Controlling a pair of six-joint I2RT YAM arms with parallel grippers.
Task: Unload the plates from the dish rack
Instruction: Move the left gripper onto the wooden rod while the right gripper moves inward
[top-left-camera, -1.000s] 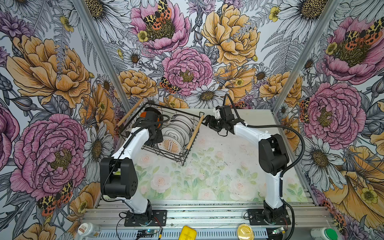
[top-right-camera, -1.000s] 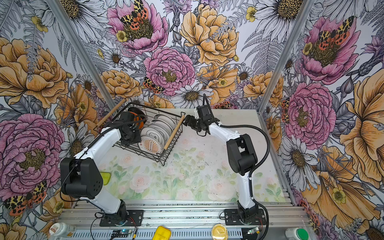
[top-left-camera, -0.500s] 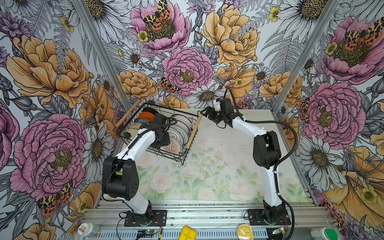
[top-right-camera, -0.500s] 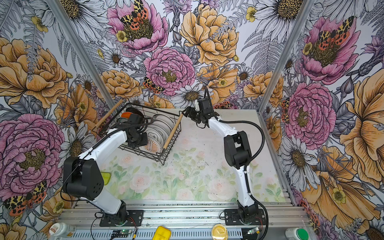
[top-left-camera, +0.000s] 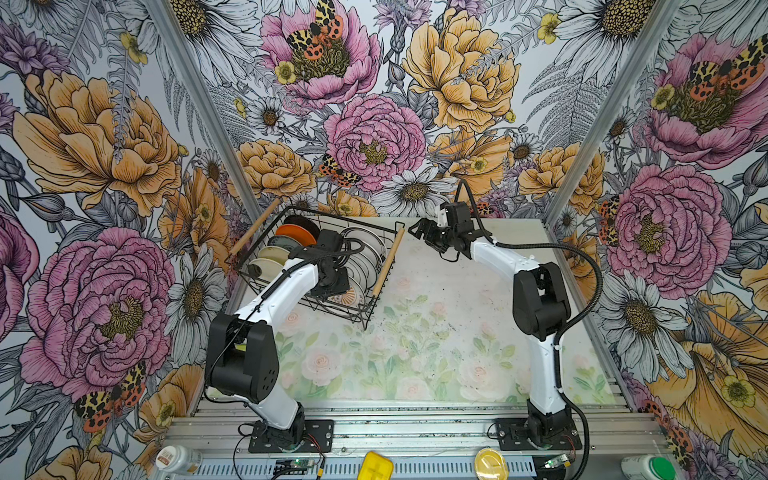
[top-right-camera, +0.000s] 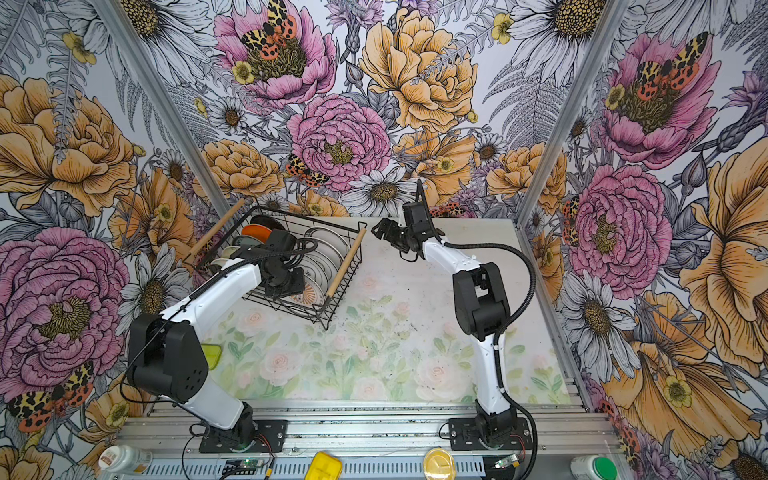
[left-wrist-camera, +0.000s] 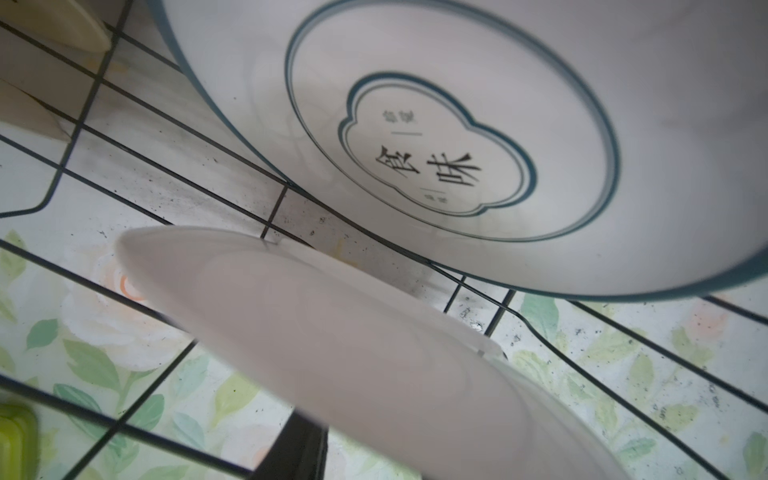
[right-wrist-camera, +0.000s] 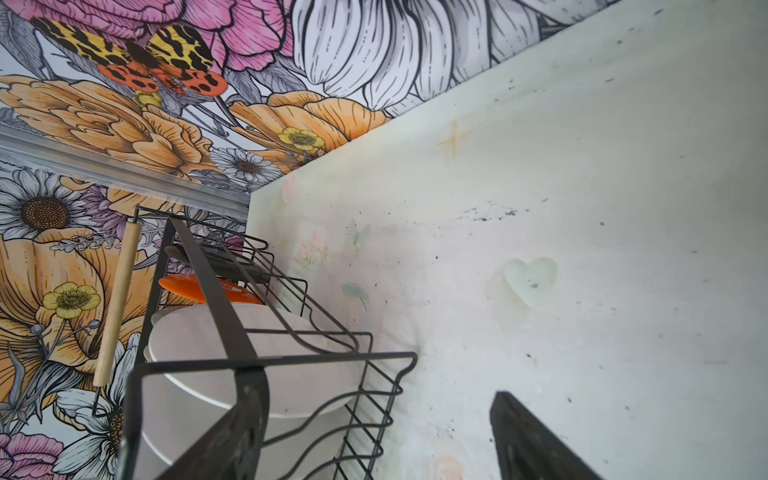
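Left gripper (top-left-camera: 332, 289) sat among the rack's (top-left-camera: 387, 266) plates (top-left-camera: 368, 249), grip unclear; right gripper (top-left-camera: 419, 230) gaped, right of rack.
Only the left wrist view showed plate lettering (left-wrist-camera: 428, 166).

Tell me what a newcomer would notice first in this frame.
The loud floral wallpaper on every wall grabs the eye first. Next comes the black wire dish rack at the table's far left, packed with upright plates, an orange plate standing out. The left gripper reaches down among them, while the right gripper hovers beside the rack, jaws open.
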